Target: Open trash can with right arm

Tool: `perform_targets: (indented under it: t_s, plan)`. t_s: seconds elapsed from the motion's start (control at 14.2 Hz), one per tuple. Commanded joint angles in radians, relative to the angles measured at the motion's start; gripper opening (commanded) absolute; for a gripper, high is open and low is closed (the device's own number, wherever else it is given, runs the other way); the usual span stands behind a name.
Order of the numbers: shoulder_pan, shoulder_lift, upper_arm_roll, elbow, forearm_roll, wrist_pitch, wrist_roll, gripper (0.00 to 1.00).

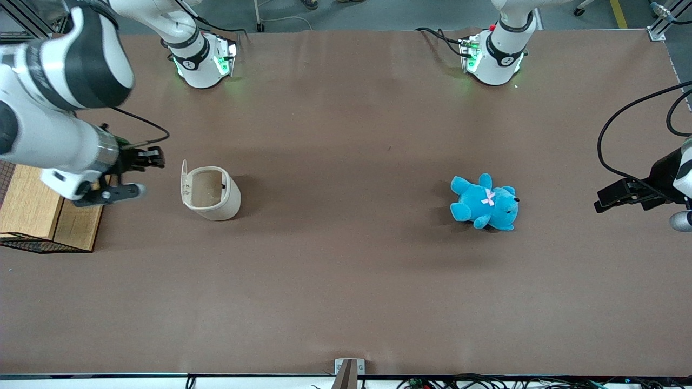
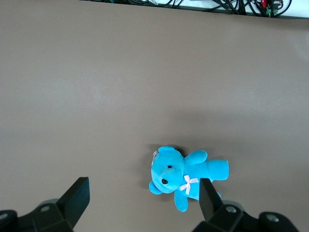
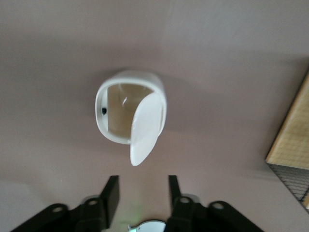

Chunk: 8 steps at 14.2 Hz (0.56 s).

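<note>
The cream-white trash can (image 1: 213,194) stands on the brown table with its flip lid (image 1: 184,182) swung up on edge, so the brownish inside shows. In the right wrist view the can (image 3: 129,107) shows its open mouth with the lid (image 3: 146,126) standing up beside it. My right arm's gripper (image 1: 154,158) hangs beside the can toward the working arm's end of the table, a short gap from the lid and touching nothing. Its two black fingers (image 3: 110,192) stand apart with only bare table between them.
A wood-panelled wire basket (image 1: 38,213) stands at the working arm's end of the table, under the arm; its corner also shows in the right wrist view (image 3: 292,140). A blue teddy (image 1: 485,203) lies toward the parked arm's end and shows in the left wrist view (image 2: 186,176).
</note>
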Motion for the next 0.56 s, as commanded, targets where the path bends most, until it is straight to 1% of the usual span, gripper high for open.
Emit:
perform_targets:
  t_s: [0.0, 0.14, 0.28, 0.49]
  plan:
    - [-0.044, 0.01, -0.002, 0.102, -0.02, 0.004, -0.008, 1.0]
    - [-0.073, 0.008, -0.001, 0.158, -0.023, 0.018, -0.01, 1.0]
    - [-0.088, -0.047, -0.001, 0.156, -0.021, 0.042, -0.01, 1.0]
    - [-0.108, -0.108, 0.001, 0.146, -0.015, 0.036, -0.011, 1.0]
